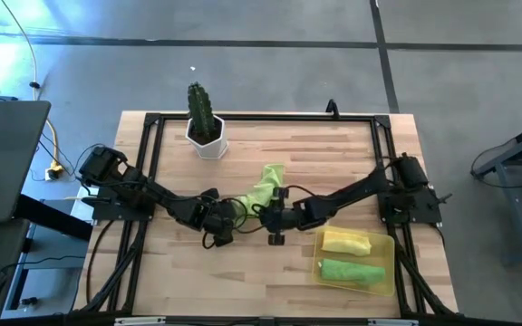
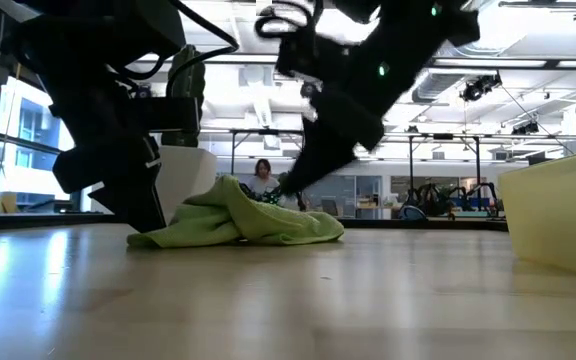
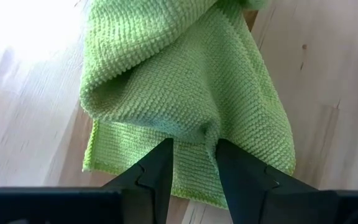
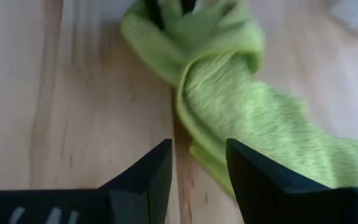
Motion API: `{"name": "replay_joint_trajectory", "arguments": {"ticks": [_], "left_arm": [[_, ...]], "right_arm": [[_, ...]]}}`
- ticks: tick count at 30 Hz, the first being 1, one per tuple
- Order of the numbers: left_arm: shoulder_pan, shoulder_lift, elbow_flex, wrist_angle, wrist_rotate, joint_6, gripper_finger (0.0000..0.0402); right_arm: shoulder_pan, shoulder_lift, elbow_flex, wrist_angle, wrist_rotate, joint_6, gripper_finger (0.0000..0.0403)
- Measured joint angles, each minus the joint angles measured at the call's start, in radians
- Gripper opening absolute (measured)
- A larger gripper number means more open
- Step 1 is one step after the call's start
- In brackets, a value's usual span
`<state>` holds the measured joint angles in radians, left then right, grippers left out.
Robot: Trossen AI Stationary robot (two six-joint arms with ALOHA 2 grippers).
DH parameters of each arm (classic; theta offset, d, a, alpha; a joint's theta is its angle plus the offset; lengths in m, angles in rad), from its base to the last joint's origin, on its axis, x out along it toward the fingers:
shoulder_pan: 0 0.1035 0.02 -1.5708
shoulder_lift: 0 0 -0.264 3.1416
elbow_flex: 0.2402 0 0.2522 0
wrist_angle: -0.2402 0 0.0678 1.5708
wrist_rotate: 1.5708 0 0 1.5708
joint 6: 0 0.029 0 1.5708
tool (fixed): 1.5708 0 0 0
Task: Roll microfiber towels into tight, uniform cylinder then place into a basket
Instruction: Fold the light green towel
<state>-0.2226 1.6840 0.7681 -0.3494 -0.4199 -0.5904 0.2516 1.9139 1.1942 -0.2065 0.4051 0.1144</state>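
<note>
A lime green microfiber towel [image 1: 263,186] lies crumpled on the wooden table between my two grippers, and its heap shows in the low view [image 2: 238,222]. My left gripper [image 1: 229,215] is part open at the towel's near-left end. My right gripper [image 1: 273,217] hovers open just right of it, with bare wood between its fingers [image 4: 197,165] and the towel's edge [image 4: 207,155] beside one finger. Whether that finger touches the edge cannot be told. The yellow basket [image 1: 390,244] at the near right holds a rolled yellow towel [image 1: 345,242] and a rolled green towel [image 1: 352,270]. My left gripper holds its two fingers apart over the towel, at the end nearest it. The fingers slant down from the table's left [image 2: 143,215]. The rest of the towel lies slack and crumpled on the table beyond the fingers.
A white pot with a cactus [image 1: 207,136] stands at the far left of the table. A black frame [image 1: 152,118] runs around the table's edges. The basket's wall [image 2: 558,215] rises at the right in the low view. A person shows far off in the room behind.
</note>
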Motion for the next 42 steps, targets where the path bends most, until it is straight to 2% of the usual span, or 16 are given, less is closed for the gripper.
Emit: {"name": "replay_joint_trajectory", "arguments": {"ticks": [4,9,14,20,22,29,37,42], "left_arm": [[-0.001,0.0,0.0,0.002,-0.008,-0.02,0.0115],[-0.001,0.0,0.0,0.005,-0.009,-0.024,0.0115],[-0.001,0.001,0.0,0.008,-0.023,-0.019,0.0115],[0.0,0.002,-0.001,0.01,-0.037,0.025,0.0115],[0.0,0.002,-0.001,0.011,-0.041,0.026,0.0115],[0.0,0.002,-0.001,0.01,-0.041,0.021,0.0115],[0.0,0.002,-0.001,0.01,-0.041,0.019,0.0115],[0.0,0.002,0.0,0.011,-0.041,0.019,0.0115]], "right_arm": [[-0.024,0.046,0.0,0.014,-0.051,-0.052,0.016],[-0.057,0.069,0.0,0.024,-0.009,-0.061,0.0171],[-0.071,0.064,0.0,0.026,-0.02,-0.065,0.0171],[-0.095,0.083,0.0,0.061,-0.118,-0.07,0.0171],[-0.099,0.084,0.0,0.057,-0.12,-0.071,0.0167],[-0.121,0.085,0.0,0.058,-0.127,-0.069,0.0122],[-0.12,0.082,0.0,0.047,-0.128,-0.059,0.0039],[-0.106,0.046,0.033,-0.091,-0.129,-0.028,0.0003]]}}
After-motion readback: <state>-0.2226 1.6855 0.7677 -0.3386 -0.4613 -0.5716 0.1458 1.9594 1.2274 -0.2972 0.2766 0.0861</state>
